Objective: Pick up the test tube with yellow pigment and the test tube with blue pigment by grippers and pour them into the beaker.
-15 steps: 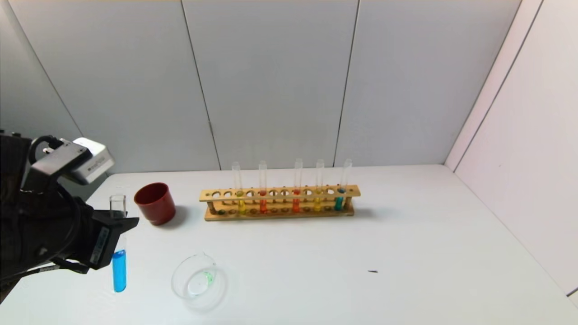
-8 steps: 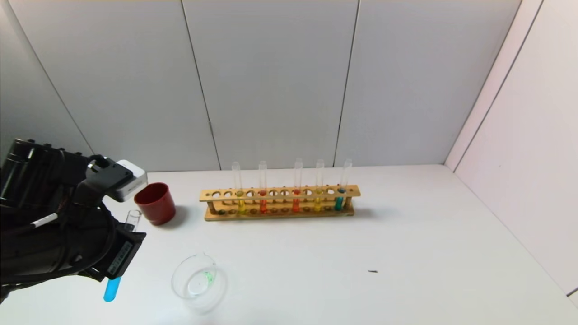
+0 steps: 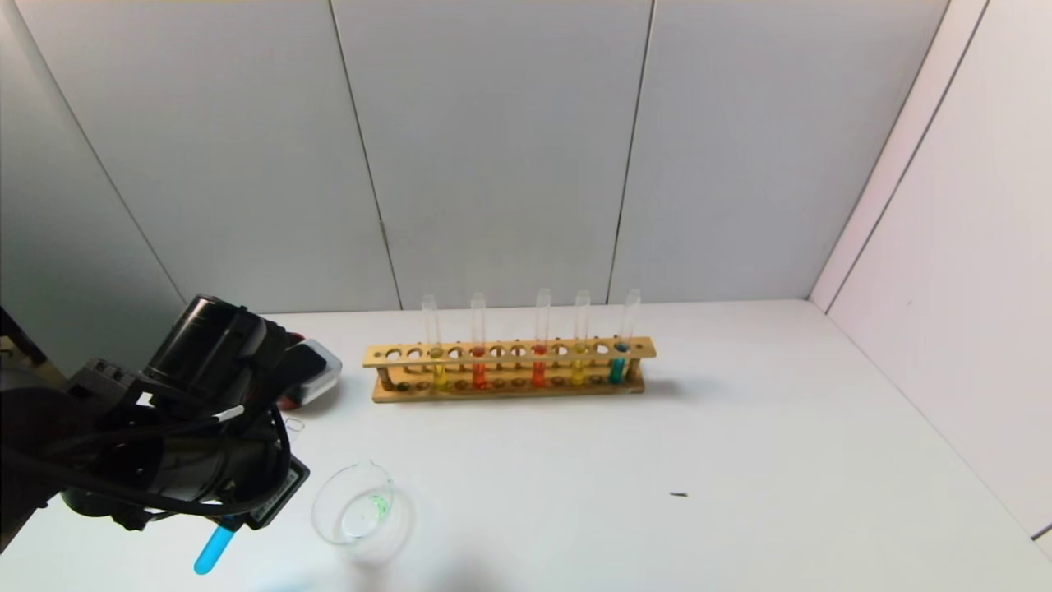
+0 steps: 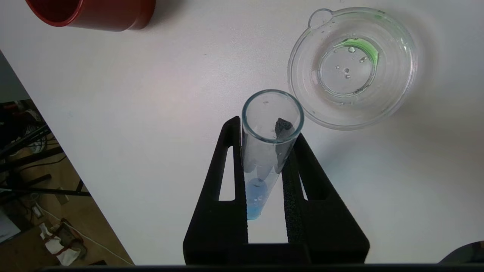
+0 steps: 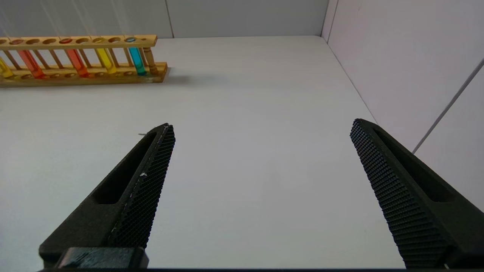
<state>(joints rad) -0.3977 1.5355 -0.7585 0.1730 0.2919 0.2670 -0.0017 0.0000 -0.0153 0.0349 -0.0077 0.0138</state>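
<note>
Tabletop (image 3: pixel 740 427): a white surface on which the rack, the cup and the beaker are carried.
Left hand (image 4: pixel 264 151): held above the tabletop's near left part, beside the beaker; it is clamped on the test tube with blue pigment, one finger on either side of the glass.
Right hand (image 5: pixel 261 158): seen only in its own wrist view, high over bare tabletop well to the right of the rack; its fingers are spread wide with nothing between them.
Wooden rack (image 3: pixel 509 368): set toward the back of the tabletop; five tubes are stood upright in it, yellow, orange-red, orange-red, yellow and teal from left to right.
Red cup (image 4: pixel 90 13): stood left of the rack, largely hidden behind the left arm in the head view.
Beaker (image 3: pixel 362 511): stood upright near the front edge, just right of the left hand; a green trace is seen at its bottom.
Test tube with blue pigment (image 3: pixel 215 549): tilted in the left hand, mouth angled toward the beaker, the blue liquid gathered at its round end.
</note>
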